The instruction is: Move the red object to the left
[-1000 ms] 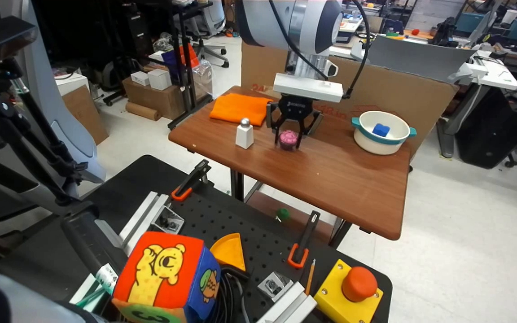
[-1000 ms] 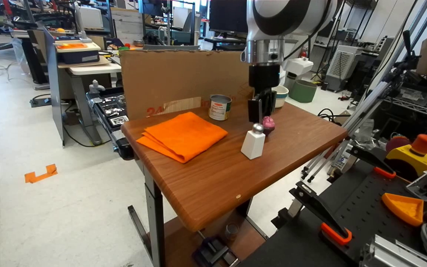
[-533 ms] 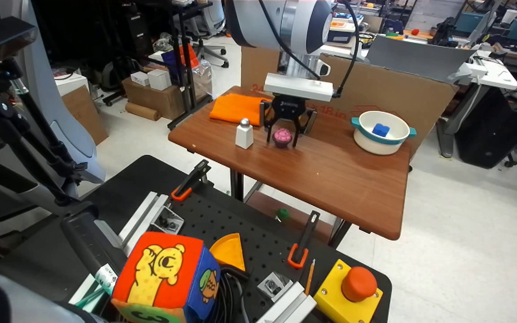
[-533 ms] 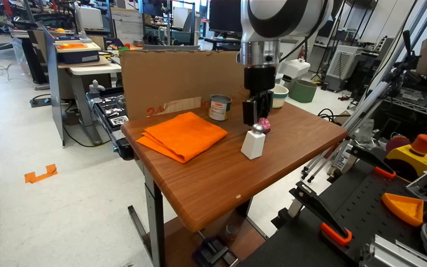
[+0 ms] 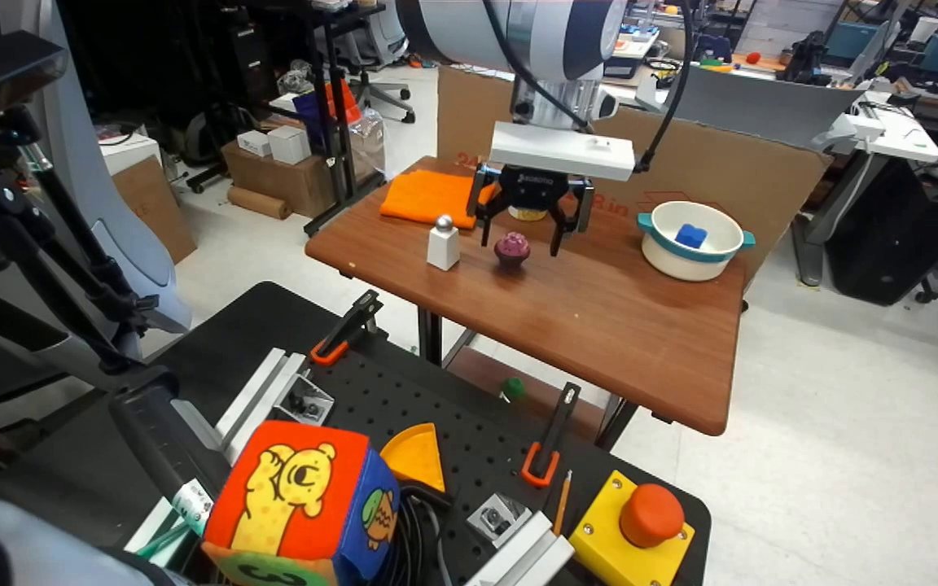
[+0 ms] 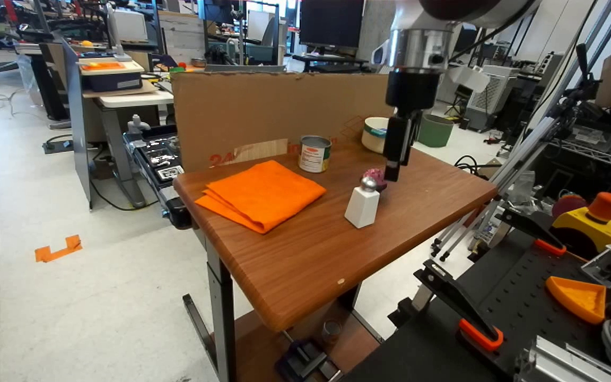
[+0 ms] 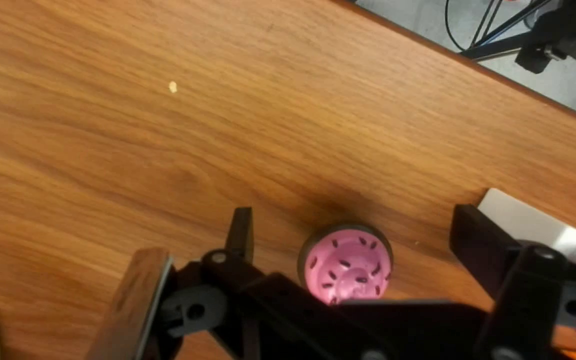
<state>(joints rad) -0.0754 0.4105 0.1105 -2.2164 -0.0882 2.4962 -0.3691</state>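
The red object (image 5: 511, 250), a small pink-topped cupcake shape with a dark base, stands upright on the table (image 5: 615, 325). My gripper (image 5: 521, 244) hovers over it, its jaws spread wide. Seen from the wrist, the pink top (image 7: 348, 265) with dark sprinkles lies between the fingers (image 7: 240, 232), touching neither; its lower edge is covered by the gripper body. In an exterior view the red object (image 6: 377, 175) is partly hidden behind the white shaker, and the fingertips are just to its right.
A white metal-topped shaker (image 6: 363, 207) stands close beside the red object. An orange cloth (image 6: 265, 196) and a can (image 6: 315, 154) are also on the table. The white bowl (image 5: 685, 267) holds a blue piece (image 5: 691, 236). A cardboard panel (image 6: 268, 106) lines the back.
The jaws, close around the red object a second ago, have spread apart and let it go. The object shifted slightly toward the shaker, then stayed. The gripper has since risen and moved away from the shaker.
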